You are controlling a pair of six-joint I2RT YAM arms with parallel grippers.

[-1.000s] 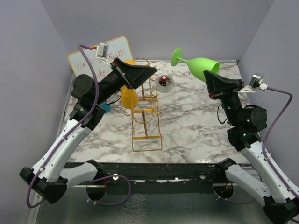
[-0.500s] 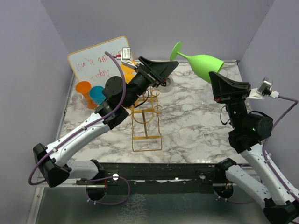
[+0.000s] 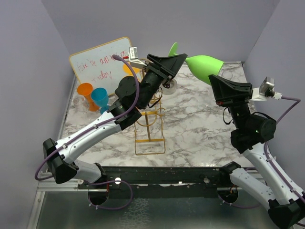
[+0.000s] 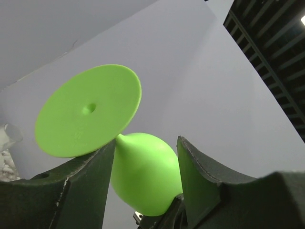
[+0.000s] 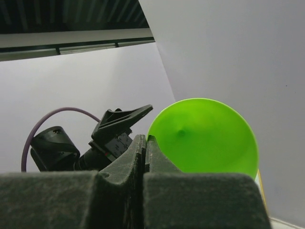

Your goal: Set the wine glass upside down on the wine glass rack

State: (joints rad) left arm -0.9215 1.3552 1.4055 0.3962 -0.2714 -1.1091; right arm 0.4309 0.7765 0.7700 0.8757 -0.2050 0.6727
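Note:
The green wine glass [image 3: 204, 67] is held in the air on its side over the back of the table, foot [image 3: 174, 49] to the left. My right gripper [image 3: 213, 80] is shut on the rim of its bowl [image 5: 205, 138]. My left gripper [image 3: 178, 59] is raised and open, its fingers [image 4: 200, 176] on either side of the stem end of the bowl [image 4: 143, 176], just below the foot [image 4: 88, 109]; I cannot tell if they touch. The gold wire rack [image 3: 148, 129] stands below my left arm, partly hidden by it.
A whiteboard [image 3: 102, 59] leans at the back left, with an orange cup [image 3: 86, 90] and a blue cup [image 3: 100, 97] in front of it. Something orange [image 3: 127, 69] shows behind the left arm. A small clear round object [image 3: 171, 85] lies to the right of the rack's back end.
My left arm has swung to the right from the rack to the glass, and its open jaws now flank the stem. The right gripper has tilted the glass flatter and moved it a little left.

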